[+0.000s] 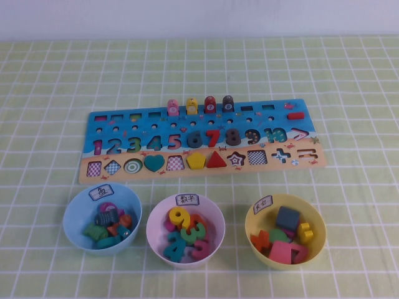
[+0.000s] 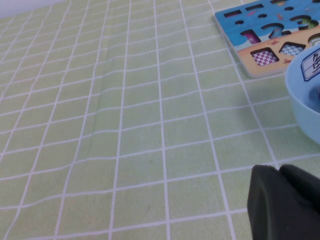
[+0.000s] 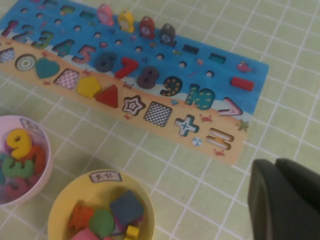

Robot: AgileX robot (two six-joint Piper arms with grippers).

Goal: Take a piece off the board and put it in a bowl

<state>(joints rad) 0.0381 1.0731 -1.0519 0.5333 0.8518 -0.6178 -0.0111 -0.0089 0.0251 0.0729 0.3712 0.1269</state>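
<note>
- At the upper centre of the high view, the piece (image 1: 228,104) is seen upright on the top edge of the board (image 1: 118,128), last in a row after a pink block (image 1: 173,107), a yellow block (image 1: 191,106) and a red block (image 1: 210,104); it is judged not yet taken.
- The bowl (image 1: 78,208) is placed at lower left, in front of the board's left end, label on its far rim, already holding small mixed pieces.
- Nothing of the task is judged done; pick, carry and drop are all left.
- The left pincer (image 2: 285,202) is shown only as a dark body in the lower right of its wrist view, low over the bare surface (image 2: 125,125) near the bowl; spread or pressed together cannot be told.
- The right pincer (image 3: 285,200) is shown likewise at lower right of its view, off the board's right end; its state cannot be told.
- A white/pink bowl (image 1: 156,215) with numbers and a yellow bowl (image 1: 315,215) with shapes are set beside the target.
- The red block touching or just beside the piece is judged the main obstruction.
</note>
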